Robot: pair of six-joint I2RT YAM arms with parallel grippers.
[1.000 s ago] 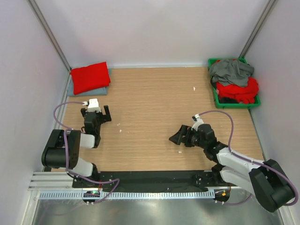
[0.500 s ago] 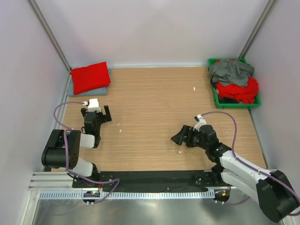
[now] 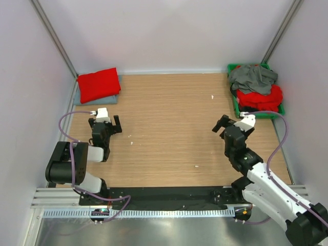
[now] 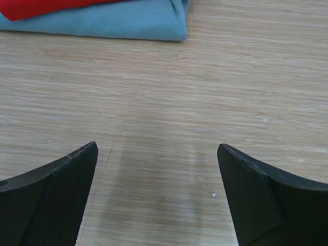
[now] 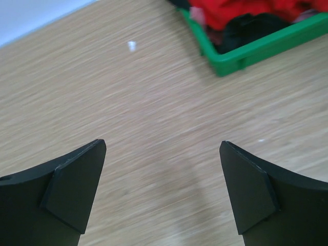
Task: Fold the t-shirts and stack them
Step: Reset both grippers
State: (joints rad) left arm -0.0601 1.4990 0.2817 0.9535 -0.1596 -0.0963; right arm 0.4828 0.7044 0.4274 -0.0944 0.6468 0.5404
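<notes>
noted right claw (image 5: 162, 146) swung round toward green bin (image 5: 256, 48), spread, empty; heaped t-shirts (image 3: 259, 96) ahead-right, nearest this arm.

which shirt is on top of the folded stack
The red shirt at the far left corner; it lies flat on the blue-grey shirt, while the other shirts sit crumpled in the bin.

Wood-grain table (image 3: 169, 113): a folded blue-grey shirt (image 4: 128, 23) is laid flat ahead of the left gripper (image 4: 157, 154). A green bin (image 5: 256, 48) is set ahead-right of the right gripper (image 5: 163, 147), and a white scrap (image 5: 132, 46) ahead-left.
</notes>
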